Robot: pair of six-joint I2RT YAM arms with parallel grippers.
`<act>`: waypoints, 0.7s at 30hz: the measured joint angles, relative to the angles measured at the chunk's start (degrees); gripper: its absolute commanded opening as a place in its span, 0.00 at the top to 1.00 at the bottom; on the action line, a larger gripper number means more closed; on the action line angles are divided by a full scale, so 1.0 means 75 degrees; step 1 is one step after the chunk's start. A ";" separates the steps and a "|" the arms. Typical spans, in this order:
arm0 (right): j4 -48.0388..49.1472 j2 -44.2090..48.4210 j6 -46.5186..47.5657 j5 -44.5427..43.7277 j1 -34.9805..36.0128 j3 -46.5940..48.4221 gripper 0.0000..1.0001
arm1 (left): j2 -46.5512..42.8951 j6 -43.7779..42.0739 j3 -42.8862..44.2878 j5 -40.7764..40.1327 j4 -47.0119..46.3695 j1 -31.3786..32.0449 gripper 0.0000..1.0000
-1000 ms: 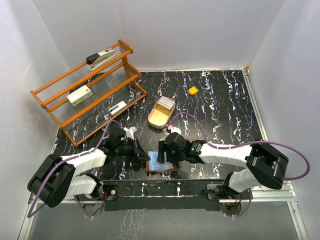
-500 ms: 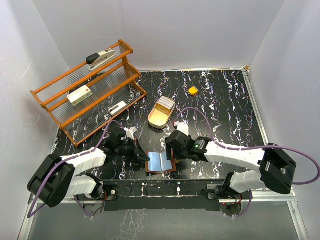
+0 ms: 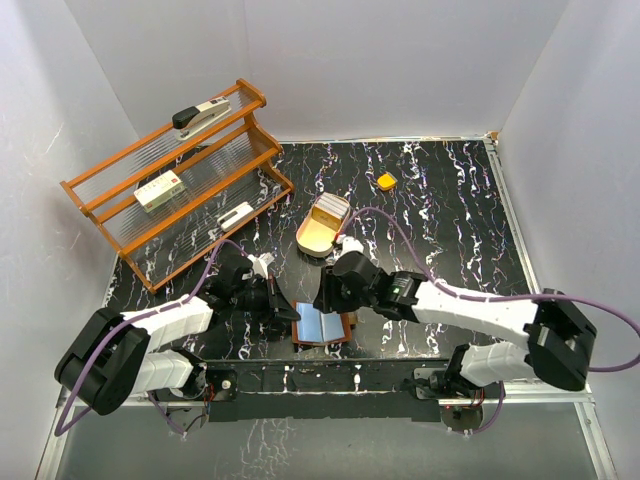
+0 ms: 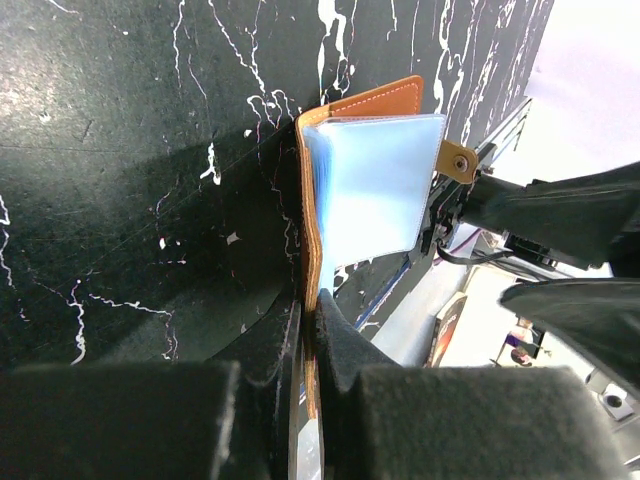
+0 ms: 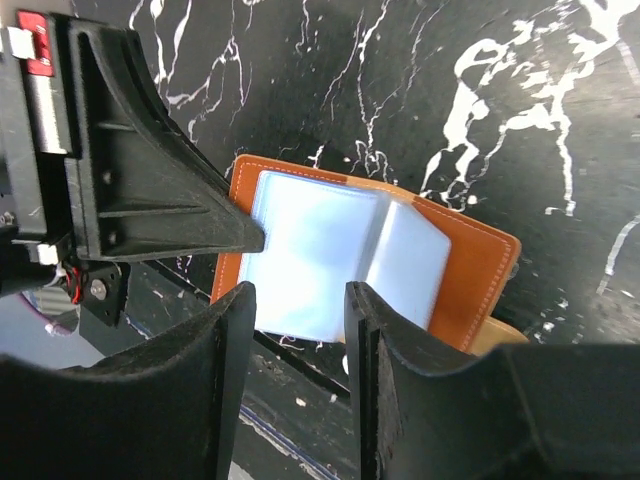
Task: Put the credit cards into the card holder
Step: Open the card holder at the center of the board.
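Card holder, one, left pincer gripping it, right pincer parted

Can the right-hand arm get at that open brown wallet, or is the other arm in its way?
Probably yes. The right tool hangs directly over the card holder, whose open pages lie bare beneath it; the left tool only pinches one edge.
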State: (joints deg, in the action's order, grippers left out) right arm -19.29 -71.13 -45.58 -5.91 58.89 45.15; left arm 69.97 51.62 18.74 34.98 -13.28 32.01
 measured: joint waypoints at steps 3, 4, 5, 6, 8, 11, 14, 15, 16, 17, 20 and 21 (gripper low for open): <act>0.0379 -0.0527 -0.0061 0.0286 0.0035 -0.0050 0.62 | 0.0000 0.0000 0.0000 -0.0012 0.0009 0.0000 0.90; 0.0513 -0.0685 -0.0087 0.0376 0.0041 -0.0096 0.61 | 0.0000 -0.0003 0.0000 -0.0015 0.0012 0.0000 0.86; 0.0606 -0.0828 -0.0119 0.0434 0.0050 -0.0149 0.62 | 0.0000 0.0000 0.0000 -0.0020 0.0017 0.0000 0.80; 0.0650 -0.0956 -0.0140 0.0475 0.0052 -0.0184 0.62 | 0.0000 -0.0003 0.0003 -0.0032 0.0029 0.0000 0.74; 0.0726 -0.1180 -0.0157 0.0504 0.0067 -0.0256 0.61 | -0.0006 -0.0015 0.0003 -0.0067 0.0070 0.0000 0.65; 0.0863 -0.1387 -0.0204 0.0504 0.0085 -0.0458 0.62 | -0.0076 0.0000 0.0006 -0.0169 0.0181 0.0000 0.59; 0.1070 -0.1437 -0.0286 0.0551 0.0093 -0.0752 0.58 | -0.0114 -0.0012 0.0047 -0.0245 0.0245 0.0000 0.56; 0.1116 -0.1440 -0.0321 0.0562 0.0096 -0.0831 0.57 | -0.0114 -0.0026 0.0070 -0.0259 0.0245 0.0000 0.56; 0.1166 -0.1440 -0.0332 0.0560 0.0099 -0.0883 0.57 | -0.0102 -0.0038 0.0117 -0.0268 0.0259 0.0000 0.56; 0.1195 -0.1451 -0.0344 0.0562 0.0099 -0.0909 0.57 | -0.0055 -0.0058 0.0184 -0.0274 0.0265 0.0000 0.56; 0.1332 -0.1480 -0.0347 0.0551 0.0114 -0.0927 0.58 | 0.0146 -0.0090 0.0306 -0.0297 0.0227 0.0000 0.58; 0.1378 -0.1480 -0.0347 0.0539 0.0122 -0.0941 0.58 | 0.0227 -0.0090 0.0318 -0.0300 0.0201 0.0000 0.60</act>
State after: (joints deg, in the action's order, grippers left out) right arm -8.95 -82.24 -48.18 -1.87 59.81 38.09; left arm 71.68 50.94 21.12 32.73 -11.77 32.01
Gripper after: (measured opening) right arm 0.428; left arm 0.436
